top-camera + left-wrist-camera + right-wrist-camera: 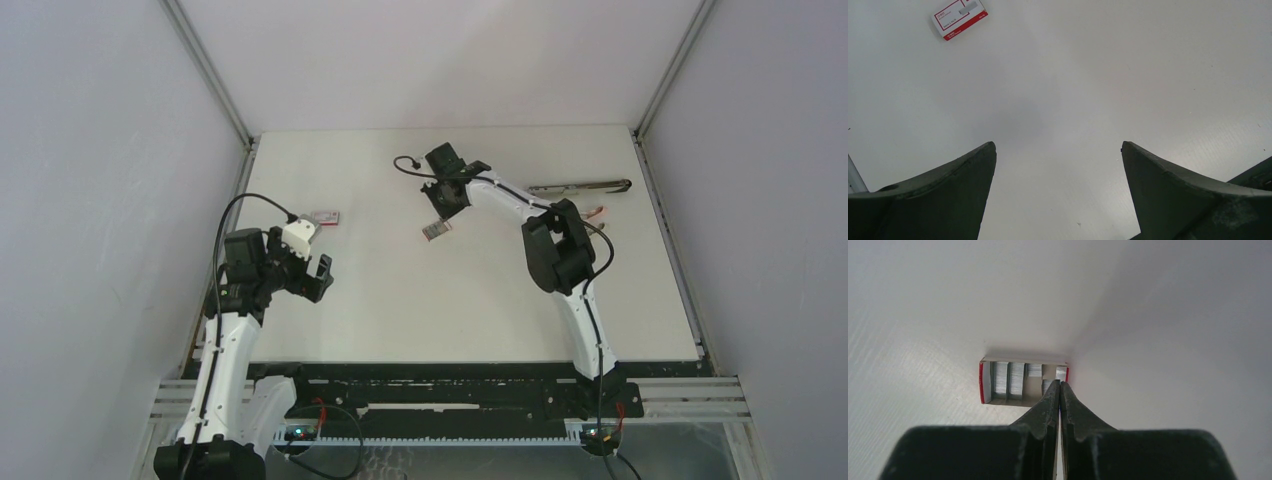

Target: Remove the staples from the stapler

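The stapler (580, 186) lies long and flat near the table's far right edge. An open red-and-white box (435, 231) sits mid-table, and several grey strips of staples (1008, 379) lie side by side in it. My right gripper (1060, 383) is shut, its tips over the box's right end; I see nothing between them. From above, the right gripper (437, 210) hangs just beyond that box. My left gripper (1058, 146) is open and empty over bare table, far to the left in the top view (318, 283).
A closed red-and-white box (959, 17) lies ahead and left of the left gripper, also visible from above (327, 216). A small red-and-white thing (597, 211) shows beside the right arm's elbow, below the stapler. Walls enclose the table on three sides.
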Action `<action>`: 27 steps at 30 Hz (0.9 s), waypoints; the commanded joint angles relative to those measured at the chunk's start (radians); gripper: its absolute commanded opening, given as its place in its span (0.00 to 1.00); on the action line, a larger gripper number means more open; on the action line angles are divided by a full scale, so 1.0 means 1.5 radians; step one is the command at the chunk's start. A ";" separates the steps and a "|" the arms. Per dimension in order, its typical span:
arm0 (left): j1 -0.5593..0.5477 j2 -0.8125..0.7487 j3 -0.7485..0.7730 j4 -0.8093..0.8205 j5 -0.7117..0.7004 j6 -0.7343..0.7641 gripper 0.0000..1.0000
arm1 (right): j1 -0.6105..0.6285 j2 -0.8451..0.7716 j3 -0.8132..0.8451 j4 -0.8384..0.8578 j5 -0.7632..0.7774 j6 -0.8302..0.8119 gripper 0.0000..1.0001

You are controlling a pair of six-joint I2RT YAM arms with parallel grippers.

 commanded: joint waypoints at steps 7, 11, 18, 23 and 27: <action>0.006 -0.004 -0.015 0.022 0.005 0.001 1.00 | 0.010 0.009 0.024 -0.001 -0.005 0.011 0.00; 0.006 -0.006 -0.015 0.022 0.005 0.002 1.00 | 0.013 0.008 0.015 -0.004 -0.013 0.009 0.00; 0.006 -0.006 -0.015 0.023 0.005 0.003 1.00 | 0.017 0.006 0.002 -0.007 -0.017 0.004 0.00; 0.006 -0.008 -0.015 0.022 0.005 0.003 1.00 | 0.017 0.007 -0.003 -0.010 -0.017 0.003 0.00; 0.006 -0.007 -0.015 0.022 0.005 0.003 1.00 | 0.018 0.005 -0.008 -0.011 -0.015 0.001 0.00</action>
